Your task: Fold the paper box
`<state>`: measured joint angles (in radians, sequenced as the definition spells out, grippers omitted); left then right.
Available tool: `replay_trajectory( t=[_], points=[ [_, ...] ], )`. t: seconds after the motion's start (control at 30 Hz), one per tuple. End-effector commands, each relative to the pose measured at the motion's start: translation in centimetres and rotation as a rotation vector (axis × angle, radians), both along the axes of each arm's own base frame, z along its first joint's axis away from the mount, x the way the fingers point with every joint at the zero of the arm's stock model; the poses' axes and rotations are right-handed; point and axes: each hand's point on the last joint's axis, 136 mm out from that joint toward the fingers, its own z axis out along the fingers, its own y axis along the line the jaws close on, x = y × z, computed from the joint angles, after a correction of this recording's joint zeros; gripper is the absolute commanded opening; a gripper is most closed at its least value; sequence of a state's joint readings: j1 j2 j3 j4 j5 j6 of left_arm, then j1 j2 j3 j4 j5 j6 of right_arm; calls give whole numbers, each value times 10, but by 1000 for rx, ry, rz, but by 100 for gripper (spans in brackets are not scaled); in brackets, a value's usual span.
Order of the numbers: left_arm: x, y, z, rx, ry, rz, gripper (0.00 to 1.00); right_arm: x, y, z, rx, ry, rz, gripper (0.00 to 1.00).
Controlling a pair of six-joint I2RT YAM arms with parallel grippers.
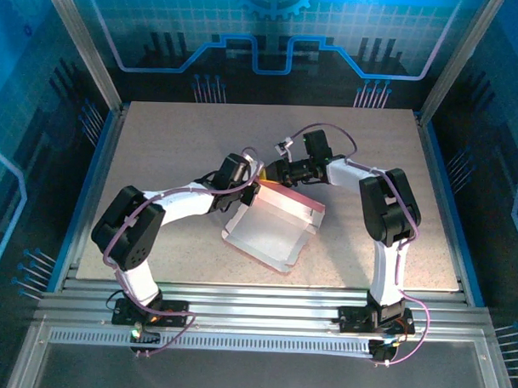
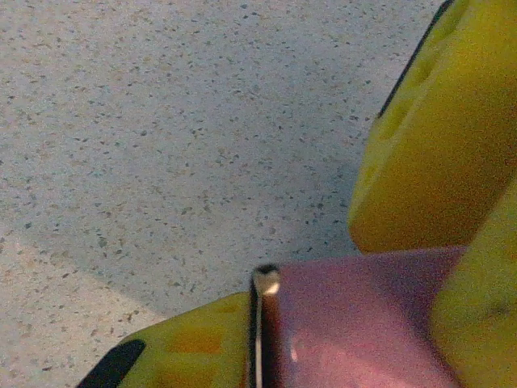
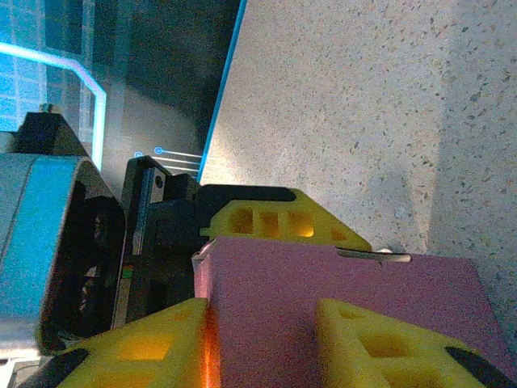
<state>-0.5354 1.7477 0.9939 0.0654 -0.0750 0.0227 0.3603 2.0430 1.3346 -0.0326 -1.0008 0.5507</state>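
Observation:
The paper box (image 1: 270,233) lies mid-table as a shallow pink tray with a whitish inside and raised walls. Both grippers meet at its far left corner. My left gripper (image 1: 249,183) comes in from the left, my right gripper (image 1: 275,172) from the right. In the left wrist view, the left gripper (image 2: 347,339) has a pink wall (image 2: 355,315) filling the gap between its yellow fingers (image 2: 186,352), with the card's edge against one finger. In the right wrist view, the right gripper (image 3: 266,339) is shut on a pink panel (image 3: 323,283), and a left finger (image 3: 283,222) shows behind it.
The speckled table (image 1: 176,140) lies open on the far side and on both sides of the box. Metal rails (image 1: 264,296) run along the near edge by the arm bases. Blue enclosure walls (image 1: 41,110) surround the table.

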Motion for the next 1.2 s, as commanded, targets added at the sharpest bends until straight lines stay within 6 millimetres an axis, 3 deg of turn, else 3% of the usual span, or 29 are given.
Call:
replay_trajectory(
  t=[0.0,0.17,0.43,0.5,0.77,0.9,1.03,1.17],
  points=[
    [9,10,-4,81,-25,63,13,-9,-3,-24,-36,92,-10,37],
    [10,17,-7,151,-55,116,8,-9,-2,-25,-38,95,-18,36],
    [6,20,-13,140,-43,159,6,-9,-2,-20,-49,79,-26,36],
    [3,18,-10,123,-55,151,10,-7,-2,-13,-57,58,-37,38],
    [-20,34,2,99,-85,194,15,11,-6,41,-62,-82,-103,54],
    [-31,42,6,90,-85,226,18,20,-18,67,-90,-165,-169,61],
    [-43,44,11,59,-88,242,31,22,-37,86,-145,-241,-233,66],
    [-57,40,21,4,-72,230,46,12,-55,105,-190,-313,-271,69]
  ],
)
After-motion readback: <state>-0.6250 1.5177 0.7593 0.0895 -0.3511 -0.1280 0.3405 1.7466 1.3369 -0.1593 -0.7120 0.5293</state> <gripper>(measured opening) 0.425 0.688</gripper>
